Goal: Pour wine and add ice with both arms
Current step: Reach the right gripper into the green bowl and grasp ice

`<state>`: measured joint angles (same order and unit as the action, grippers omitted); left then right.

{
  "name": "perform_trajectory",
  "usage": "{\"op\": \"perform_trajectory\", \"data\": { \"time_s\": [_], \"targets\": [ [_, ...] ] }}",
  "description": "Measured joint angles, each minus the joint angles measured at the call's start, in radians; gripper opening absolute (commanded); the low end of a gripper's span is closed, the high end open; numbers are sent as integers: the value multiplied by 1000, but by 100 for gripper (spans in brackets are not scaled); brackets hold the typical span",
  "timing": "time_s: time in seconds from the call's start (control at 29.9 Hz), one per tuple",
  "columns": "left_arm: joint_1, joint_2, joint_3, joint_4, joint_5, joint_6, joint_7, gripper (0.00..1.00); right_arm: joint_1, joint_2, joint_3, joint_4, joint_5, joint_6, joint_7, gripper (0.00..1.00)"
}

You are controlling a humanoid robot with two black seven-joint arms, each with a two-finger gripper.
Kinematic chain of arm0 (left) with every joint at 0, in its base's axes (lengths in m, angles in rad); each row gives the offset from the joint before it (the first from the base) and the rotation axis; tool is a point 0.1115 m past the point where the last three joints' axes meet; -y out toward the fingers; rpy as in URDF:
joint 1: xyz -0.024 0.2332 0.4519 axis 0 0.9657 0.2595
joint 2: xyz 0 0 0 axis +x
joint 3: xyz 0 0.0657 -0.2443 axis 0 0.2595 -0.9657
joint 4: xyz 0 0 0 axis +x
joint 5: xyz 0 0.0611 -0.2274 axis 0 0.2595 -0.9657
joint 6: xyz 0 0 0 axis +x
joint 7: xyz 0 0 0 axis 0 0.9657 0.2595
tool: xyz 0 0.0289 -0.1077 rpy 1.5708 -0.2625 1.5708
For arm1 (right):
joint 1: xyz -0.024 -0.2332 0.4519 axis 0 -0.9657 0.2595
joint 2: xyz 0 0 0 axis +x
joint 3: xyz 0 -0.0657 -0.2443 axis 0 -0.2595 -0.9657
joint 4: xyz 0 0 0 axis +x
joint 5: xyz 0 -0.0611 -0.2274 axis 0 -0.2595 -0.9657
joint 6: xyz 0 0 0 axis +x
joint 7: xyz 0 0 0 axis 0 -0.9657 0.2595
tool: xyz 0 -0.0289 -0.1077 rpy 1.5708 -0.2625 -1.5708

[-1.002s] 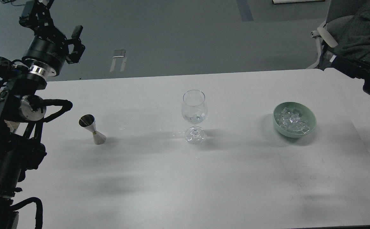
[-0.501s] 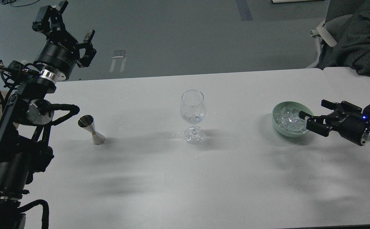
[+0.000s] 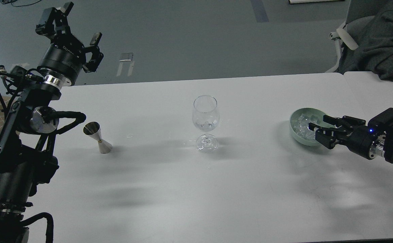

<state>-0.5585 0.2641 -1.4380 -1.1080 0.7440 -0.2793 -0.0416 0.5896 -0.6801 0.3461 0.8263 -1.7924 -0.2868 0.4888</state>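
Right gripper (image 3: 313,132): our fingers are spread apart over the near rim of the green bowl (image 3: 296,133), gripping nothing, placed to pick one cube.
Ice (image 3: 302,123): piled in that bowl.
Left gripper (image 3: 73,25): raised beyond the table's far edge, fingers apart, empty.
Wine glass (image 3: 205,123): centred between both arms; a little clear wine (image 3: 205,126) seems to sit in it.
Jigger (image 3: 98,137): upright, well left of the glass.

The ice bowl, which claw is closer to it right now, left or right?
Right. The right claw sits open over the near-right rim of the green bowl of ice. The left claw is raised far off, beyond the table's far-left corner.
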Motion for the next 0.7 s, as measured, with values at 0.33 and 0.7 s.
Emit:
{"op": "perform_trajectory", "data": {
  "time_s": [0.33, 0.7],
  "targets": [
    [3, 1, 1, 0, 0, 0, 0, 98, 0, 20, 0, -2, 1, 0, 0, 54],
    [3, 2, 1, -1, 0, -1, -1, 98, 0, 23, -3, -5, 2, 2, -3, 49]
  ]
}}
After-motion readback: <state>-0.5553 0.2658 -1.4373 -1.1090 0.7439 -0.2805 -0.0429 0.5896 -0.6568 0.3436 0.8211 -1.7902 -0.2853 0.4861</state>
